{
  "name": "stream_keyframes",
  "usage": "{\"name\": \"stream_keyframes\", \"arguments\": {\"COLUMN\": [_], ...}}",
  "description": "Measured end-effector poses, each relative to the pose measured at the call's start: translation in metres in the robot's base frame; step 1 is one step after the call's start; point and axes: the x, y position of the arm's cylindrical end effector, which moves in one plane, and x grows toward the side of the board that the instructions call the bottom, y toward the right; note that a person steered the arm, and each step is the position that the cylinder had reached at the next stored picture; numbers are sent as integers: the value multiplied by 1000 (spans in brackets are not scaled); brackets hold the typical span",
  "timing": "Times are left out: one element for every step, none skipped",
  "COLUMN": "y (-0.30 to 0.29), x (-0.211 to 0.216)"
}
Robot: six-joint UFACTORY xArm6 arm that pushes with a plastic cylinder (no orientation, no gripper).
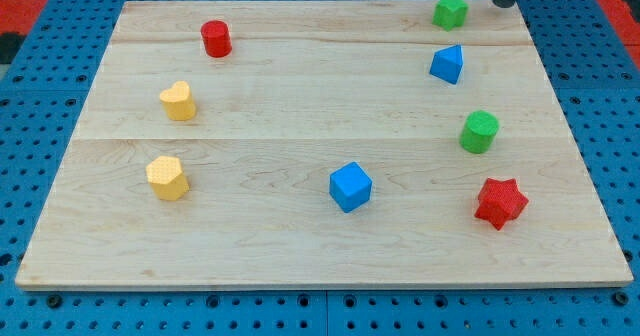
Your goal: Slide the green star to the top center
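Note:
The green star [450, 11] lies near the top edge of the wooden board [300, 106], right of its middle. My tip [505, 3] is the lower end of a dark rod entering from the view's top right. It stands just right of the green star, with a small gap between them.
Also on the board: a blue triangular block [448, 64] below the star, a green cylinder [479, 132], a red star [500, 202], a blue cube [350, 187], a red cylinder [216, 39], a yellow heart [178, 101] and a yellow hexagonal block [167, 177].

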Motion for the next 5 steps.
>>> {"name": "stream_keyframes", "arguments": {"y": [-31,-36,-34,-51,-79], "x": [18,5,-4,4,18]}}
